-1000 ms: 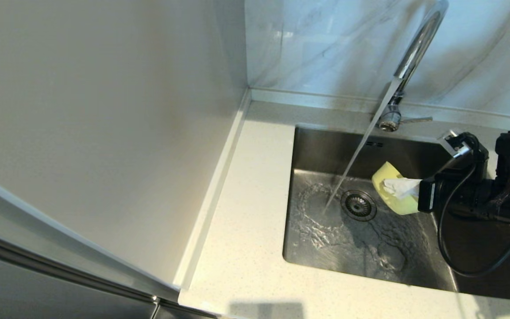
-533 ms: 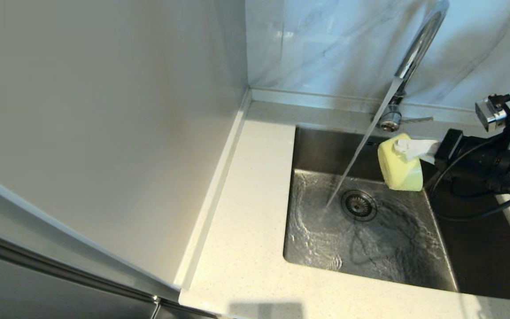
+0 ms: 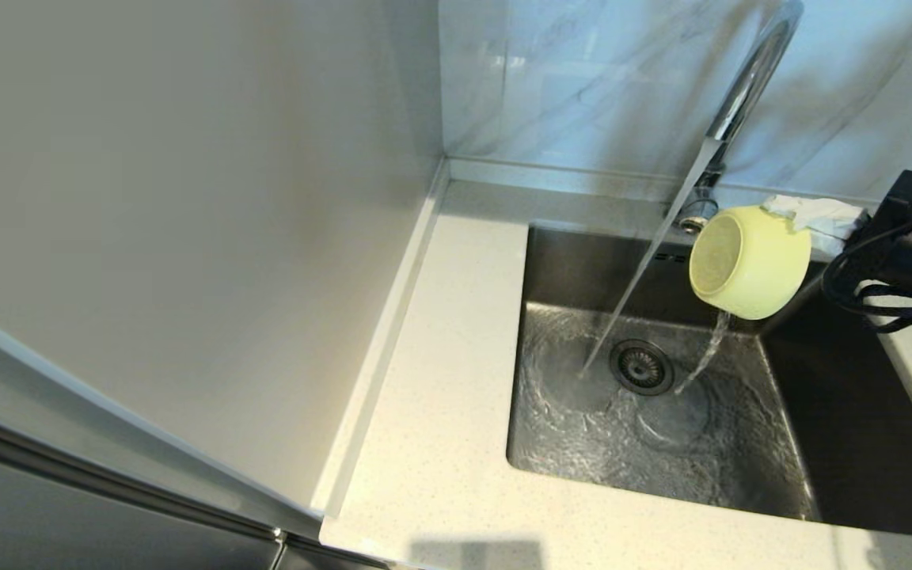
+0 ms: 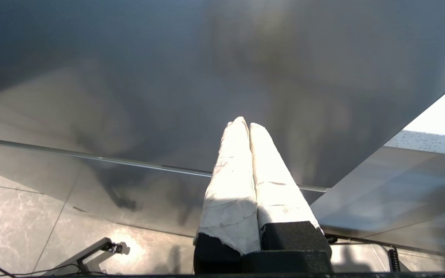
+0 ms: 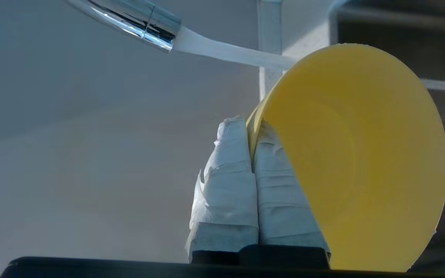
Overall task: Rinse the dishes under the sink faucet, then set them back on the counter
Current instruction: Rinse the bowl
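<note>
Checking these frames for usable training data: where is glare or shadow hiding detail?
Head view: the arm's shadow darkens the sink's right side; glints ripple on the water. Right wrist view: the bowl glows evenly; the faucet spout carries a bright highlight. Left wrist view: sunlight whitens the left claw.

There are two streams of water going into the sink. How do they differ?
The faucet stream runs long, straight and slanted from the chrome faucet; the bowl's trickle is short and wavy. The faucet stream lands left of the drain strainer, the trickle to its right. The trickle spills from the rim of the yellow bowl, tipped on its side in the right gripper. Both fall into the steel sink and ripple its floor.
</note>
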Robot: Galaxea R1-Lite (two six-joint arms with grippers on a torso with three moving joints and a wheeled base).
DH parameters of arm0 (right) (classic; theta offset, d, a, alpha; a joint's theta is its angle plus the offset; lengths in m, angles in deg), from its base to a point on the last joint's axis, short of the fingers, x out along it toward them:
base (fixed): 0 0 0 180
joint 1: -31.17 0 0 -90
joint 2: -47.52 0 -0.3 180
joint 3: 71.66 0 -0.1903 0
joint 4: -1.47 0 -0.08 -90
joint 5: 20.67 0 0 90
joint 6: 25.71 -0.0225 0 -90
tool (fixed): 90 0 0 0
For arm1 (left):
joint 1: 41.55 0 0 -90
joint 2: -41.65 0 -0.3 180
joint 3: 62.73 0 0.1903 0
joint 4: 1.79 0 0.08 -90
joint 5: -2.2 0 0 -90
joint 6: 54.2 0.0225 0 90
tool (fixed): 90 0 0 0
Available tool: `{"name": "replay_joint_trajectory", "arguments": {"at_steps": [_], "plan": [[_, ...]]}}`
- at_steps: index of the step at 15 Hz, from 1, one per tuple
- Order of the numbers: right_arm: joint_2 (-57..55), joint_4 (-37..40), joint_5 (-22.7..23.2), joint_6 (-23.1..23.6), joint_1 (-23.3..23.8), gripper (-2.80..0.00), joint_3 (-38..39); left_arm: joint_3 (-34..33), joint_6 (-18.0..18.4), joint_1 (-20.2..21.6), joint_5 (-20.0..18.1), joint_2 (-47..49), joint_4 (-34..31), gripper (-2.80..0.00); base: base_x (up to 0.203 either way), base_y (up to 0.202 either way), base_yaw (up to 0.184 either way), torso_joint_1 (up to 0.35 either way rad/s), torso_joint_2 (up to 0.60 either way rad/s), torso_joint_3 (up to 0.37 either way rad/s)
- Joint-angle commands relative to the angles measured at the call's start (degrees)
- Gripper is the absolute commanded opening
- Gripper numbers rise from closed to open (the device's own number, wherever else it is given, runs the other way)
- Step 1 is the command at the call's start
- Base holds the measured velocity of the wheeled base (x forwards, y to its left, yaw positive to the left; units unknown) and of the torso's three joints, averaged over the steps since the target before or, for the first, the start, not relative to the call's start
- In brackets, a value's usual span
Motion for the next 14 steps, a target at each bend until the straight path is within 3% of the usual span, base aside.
{"name": "replay_joint_trajectory", "arguments": {"at_steps": [1,8,14], "plan": [[-0.2,-0.2,0.4,-0.7,0.0,-2.8,0.2,0.0,0.0,0.0,0.0,0.0,0.0,-2.8,0.0,0.0,0.0,0.0,0.0,0.0],[-4.9,-0.3,0.3,1.6,-4.6,-2.8,-2.0,0.0,0.0,0.0,0.0,0.0,0.0,-2.8,0.0,0.0,0.0,0.0,0.0,0.0],[-8.7,-0.3,0.1,1.7,-4.8,-2.8,-6.3,0.0,0.0,0.0,0.0,0.0,0.0,-2.8,0.0,0.0,0.0,0.0,0.0,0.0]]}}
